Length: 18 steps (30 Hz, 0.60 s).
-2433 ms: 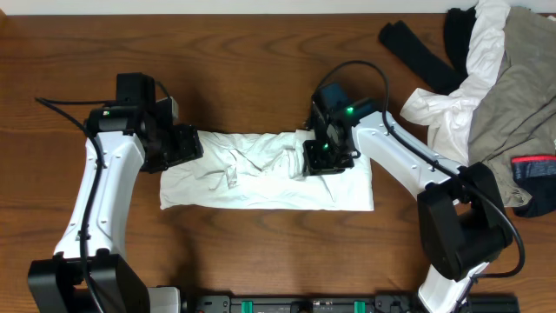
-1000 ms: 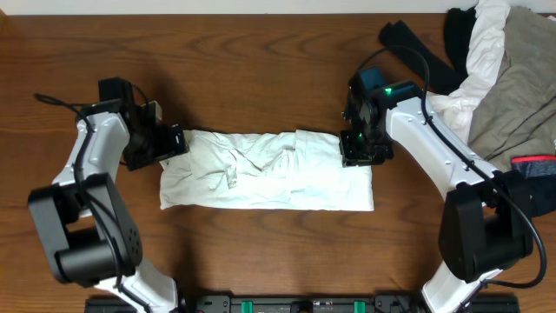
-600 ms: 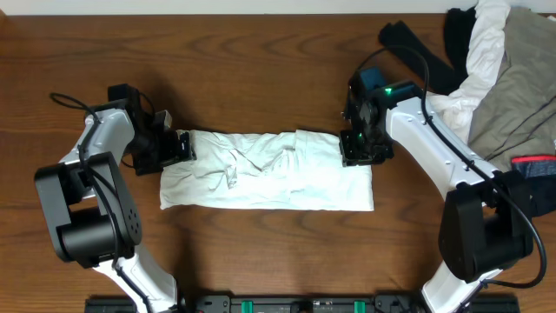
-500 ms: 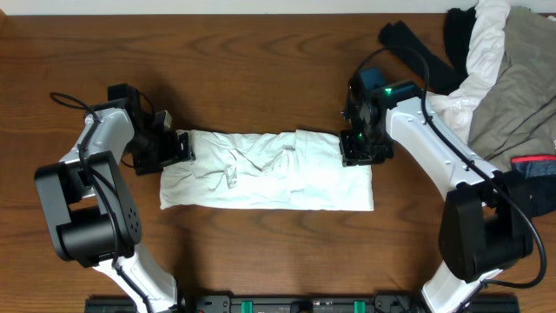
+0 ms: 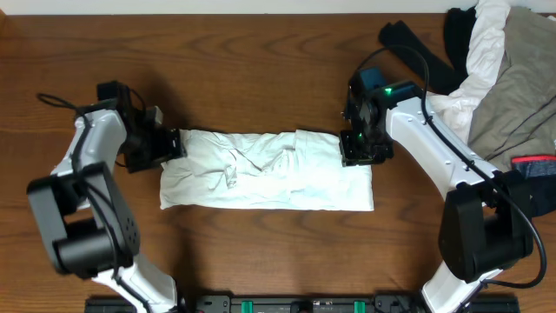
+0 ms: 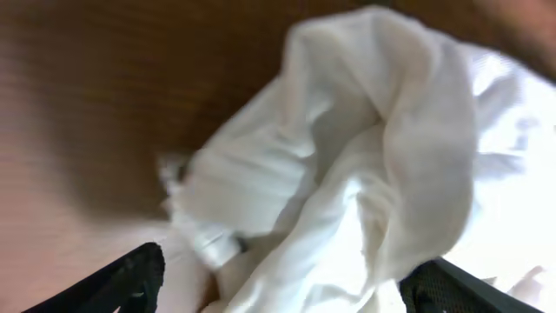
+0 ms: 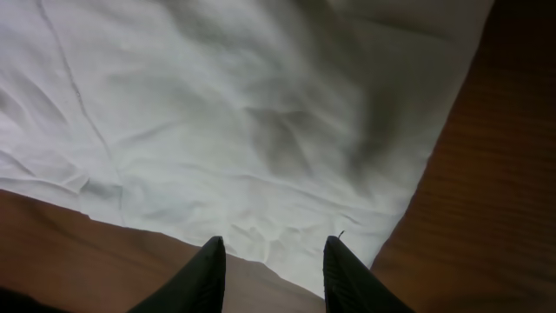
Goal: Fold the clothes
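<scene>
A white shirt (image 5: 269, 174) lies folded into a long, wrinkled band across the middle of the table. My left gripper (image 5: 172, 143) is at its far left corner. In the left wrist view its fingers (image 6: 130, 278) stand wide open on either side of bunched white fabric (image 6: 373, 156), and the gripper (image 6: 291, 287) is not closed on it. My right gripper (image 5: 358, 149) hovers at the shirt's far right corner. Seen from the right wrist, this gripper (image 7: 274, 274) is open over the shirt's edge (image 7: 243, 113) and holds nothing.
More clothes are heaped at the back right: a white and grey-khaki pile (image 5: 504, 69), a black garment (image 5: 417, 48) and a navy one with a red band (image 5: 534, 165). Bare wooden table (image 5: 261, 78) surrounds the shirt.
The right gripper moved from the right part of the shirt's far edge to its right corner and has stayed there. The left gripper shifted slightly left at the left corner, its jaws still wide.
</scene>
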### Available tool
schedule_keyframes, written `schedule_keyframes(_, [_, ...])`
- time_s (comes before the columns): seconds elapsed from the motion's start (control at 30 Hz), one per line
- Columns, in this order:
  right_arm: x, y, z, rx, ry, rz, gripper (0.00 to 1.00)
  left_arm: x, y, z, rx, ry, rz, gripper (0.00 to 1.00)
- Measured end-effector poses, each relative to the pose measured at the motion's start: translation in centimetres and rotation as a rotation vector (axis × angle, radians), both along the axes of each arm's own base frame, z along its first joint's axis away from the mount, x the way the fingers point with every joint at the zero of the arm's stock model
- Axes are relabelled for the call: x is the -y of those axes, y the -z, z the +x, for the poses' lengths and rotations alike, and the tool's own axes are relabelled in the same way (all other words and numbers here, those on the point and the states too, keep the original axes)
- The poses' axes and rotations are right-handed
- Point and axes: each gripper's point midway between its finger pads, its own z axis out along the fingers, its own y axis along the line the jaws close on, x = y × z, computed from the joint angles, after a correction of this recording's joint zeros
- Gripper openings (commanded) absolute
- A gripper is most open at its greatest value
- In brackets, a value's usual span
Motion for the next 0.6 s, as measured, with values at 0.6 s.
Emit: schedule_keyframes(0.6, [0.0, 0.0, 0.1, 0.003, -0.004, 0.001, 0.36, 0.1, 0.3, 0.7, 0.018, -0.012, -0.016, 0.93])
